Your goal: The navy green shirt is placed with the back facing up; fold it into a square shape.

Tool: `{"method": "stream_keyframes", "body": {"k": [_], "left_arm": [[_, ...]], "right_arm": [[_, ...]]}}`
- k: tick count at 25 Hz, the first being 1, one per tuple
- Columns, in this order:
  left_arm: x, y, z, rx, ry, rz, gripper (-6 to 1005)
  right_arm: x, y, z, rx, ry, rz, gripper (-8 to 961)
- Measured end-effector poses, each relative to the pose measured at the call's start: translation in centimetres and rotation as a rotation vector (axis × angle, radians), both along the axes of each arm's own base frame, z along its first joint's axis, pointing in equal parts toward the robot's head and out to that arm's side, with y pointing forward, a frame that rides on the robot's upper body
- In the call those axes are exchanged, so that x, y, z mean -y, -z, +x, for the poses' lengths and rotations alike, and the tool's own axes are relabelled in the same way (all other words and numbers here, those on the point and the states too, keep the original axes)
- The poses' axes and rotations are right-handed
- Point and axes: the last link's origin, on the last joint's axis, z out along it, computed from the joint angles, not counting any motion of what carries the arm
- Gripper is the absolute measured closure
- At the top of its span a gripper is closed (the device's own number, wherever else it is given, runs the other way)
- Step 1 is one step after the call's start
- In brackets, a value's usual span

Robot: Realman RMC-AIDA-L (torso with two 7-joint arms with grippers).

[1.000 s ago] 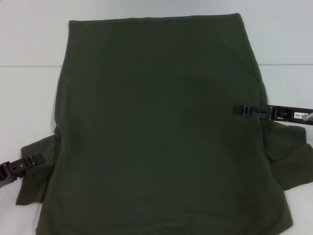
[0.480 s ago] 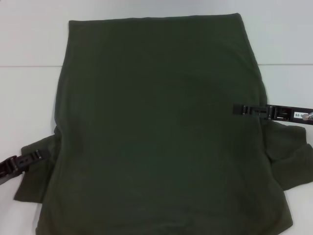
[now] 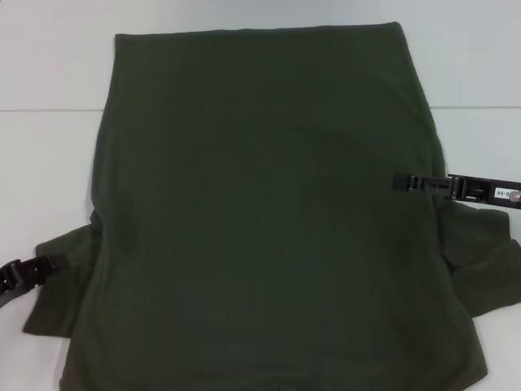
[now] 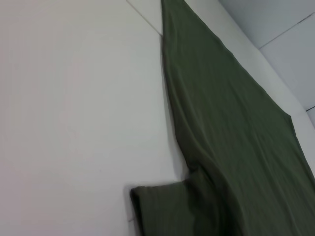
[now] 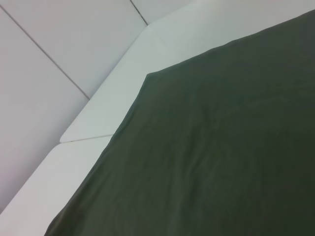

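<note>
Shirt (image 3: 260, 212): spread on tabletop (image 3: 49, 65), long axis running away.
Left gripper (image 3: 50, 264): at left sleeve; grip indiscernible.
Right gripper (image 3: 403, 182): over right side edge; grip indiscernible.

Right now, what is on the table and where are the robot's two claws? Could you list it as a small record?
Garment: navy green shirt, spread flat, plain side up
Surface: white table
Sleeves: both stick out sideways at the near end
Left gripper: at the shirt's left sleeve
Right gripper: over the shirt's right edge, farther up than the sleeve
Folding: not yet begun
</note>
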Motion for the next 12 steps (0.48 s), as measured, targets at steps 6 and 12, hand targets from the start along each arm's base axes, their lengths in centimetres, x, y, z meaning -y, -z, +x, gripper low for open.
{"method": "stream_keyframes", "body": {"k": [6,12], "left_arm": [[-0.07,0.07,0.11,0.001,0.005,-0.005,569],[-0.37,0.06,0.33,0.001,0.014,-0.007,724]], "right_arm": [[0.04,-0.06,0.16,-0.005,0.005,0.003,39],[0.03,-0.06,0.16,-0.007,0.006,0.004,39]]}}
